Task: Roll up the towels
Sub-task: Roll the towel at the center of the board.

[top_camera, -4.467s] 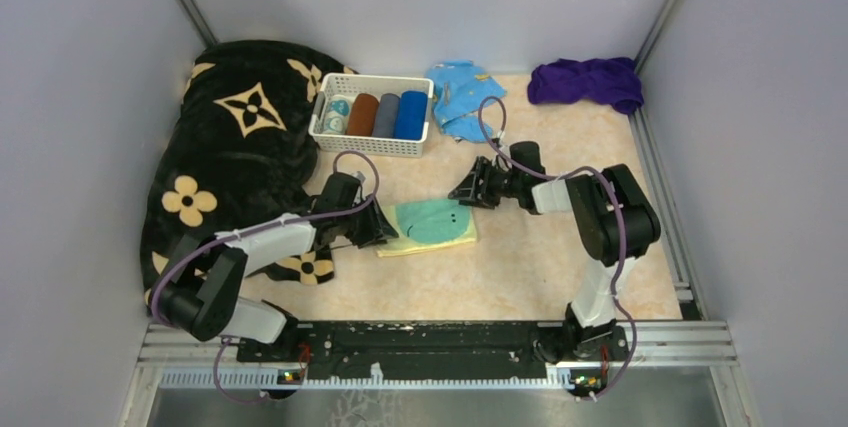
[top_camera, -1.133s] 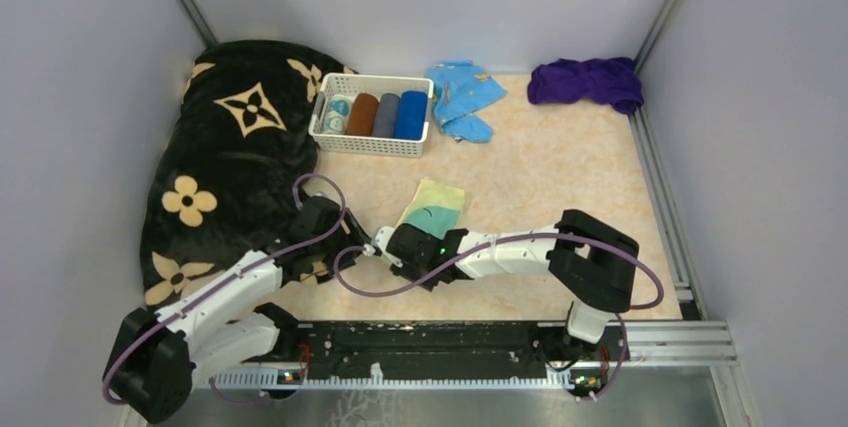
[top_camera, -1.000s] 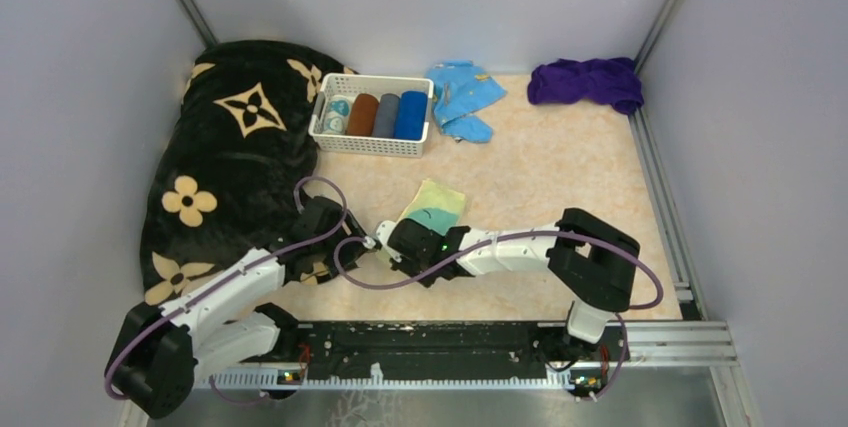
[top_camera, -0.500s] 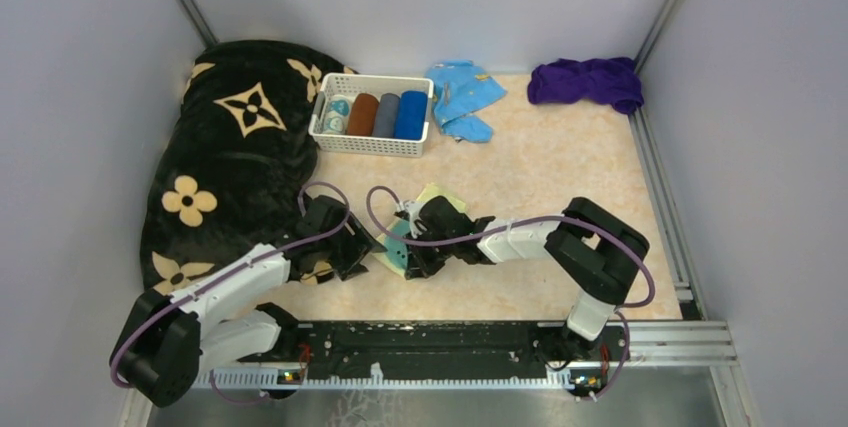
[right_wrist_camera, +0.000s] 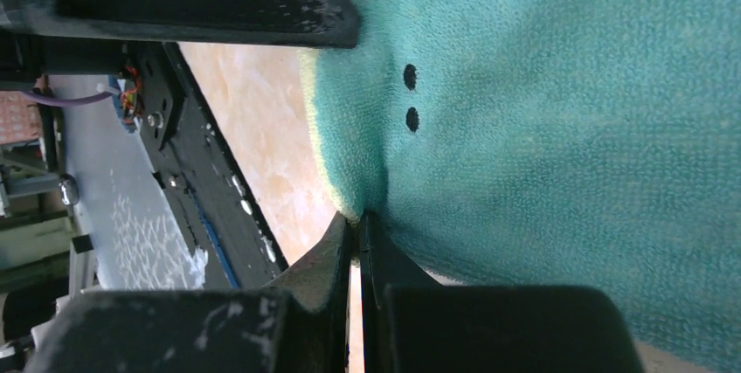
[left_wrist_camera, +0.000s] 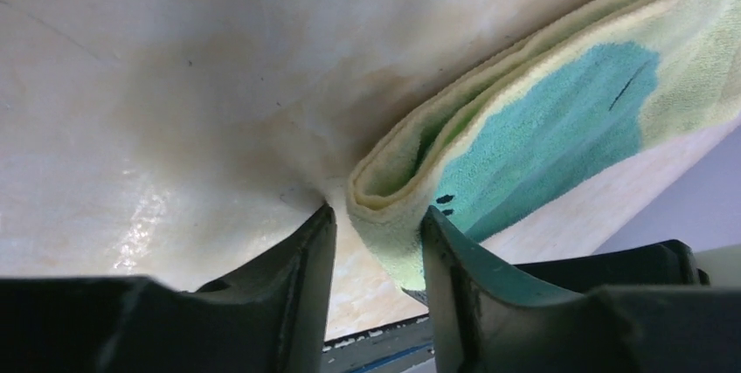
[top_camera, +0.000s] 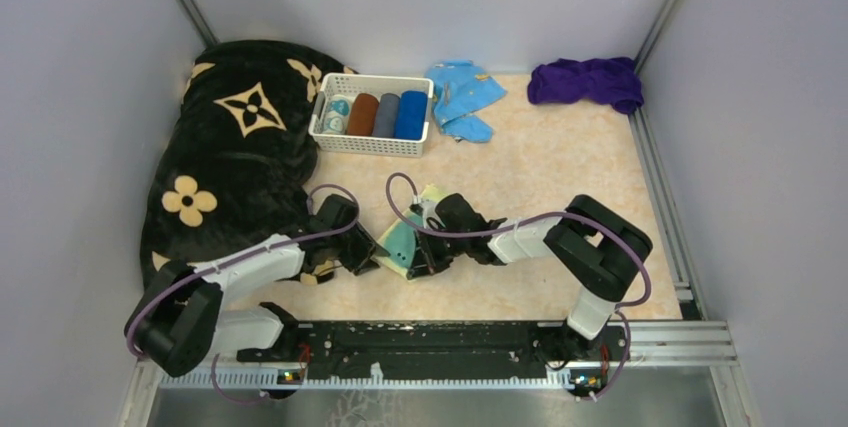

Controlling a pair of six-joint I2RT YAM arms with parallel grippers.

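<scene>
R gripper (right_wrist_camera: 356, 220) pinches soft pale-yellow towel w/ teal patch (right_wrist_camera: 568, 128); L gripper (left_wrist_camera: 376, 216), towel's 9 o'clock, spread round its fold.

**Operator:** Where does each view look from?

**Manual:** The top external camera sits above and behind your arm bases (top_camera: 262, 329). It faces down and forward over the whole tabletop (top_camera: 545, 177). The left wrist camera rides low and looks along its own jaws, very close to the yellow-and-teal towel (left_wrist_camera: 559, 120). The right wrist camera is closer still, and the towel fills most of its frame.

**Operator:** What do they share?

**Manual:** All three show that towel. The right wrist view also catches the base rail (right_wrist_camera: 197, 172).
</scene>
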